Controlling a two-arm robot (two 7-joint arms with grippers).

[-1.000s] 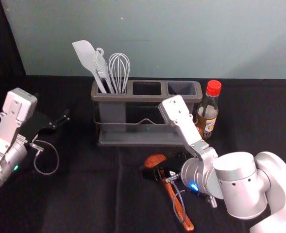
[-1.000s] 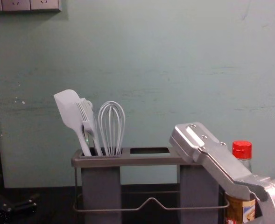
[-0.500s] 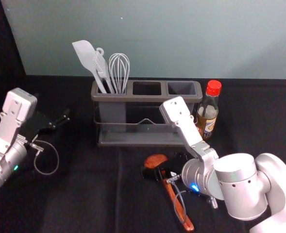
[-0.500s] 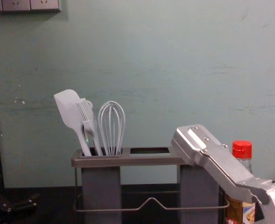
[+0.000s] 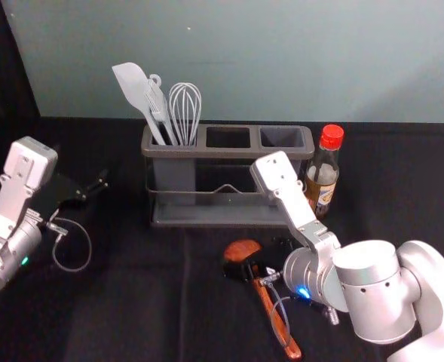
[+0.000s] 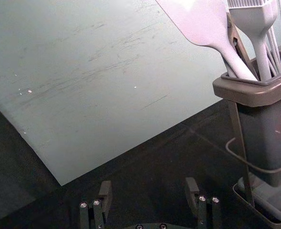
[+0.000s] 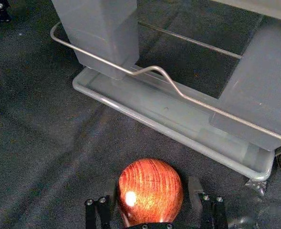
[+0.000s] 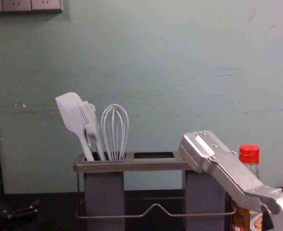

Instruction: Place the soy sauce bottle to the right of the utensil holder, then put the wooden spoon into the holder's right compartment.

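Right hand (image 5: 255, 258) tilts down, fingers parted around the wooden spoon (image 5: 241, 249); left hand (image 5: 84, 173) hovers, spread, at left.

Bright light is washing out the right arm (image 5: 438, 302) at the head view's lower right, while a soft shadow is dimming the wall (image 5: 414, 87) at upper right. In the right wrist view, glare is whitening a spot on the wooden spoon (image 7: 152, 191).

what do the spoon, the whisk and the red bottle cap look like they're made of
The spoon looks like varnished wood: reddish-brown, with grain lines and a bright glint. The whisk seems plastic or silicone, perhaps over wire: pale loops without metallic shine. The bottle cap is probably smooth plastic, evenly red.
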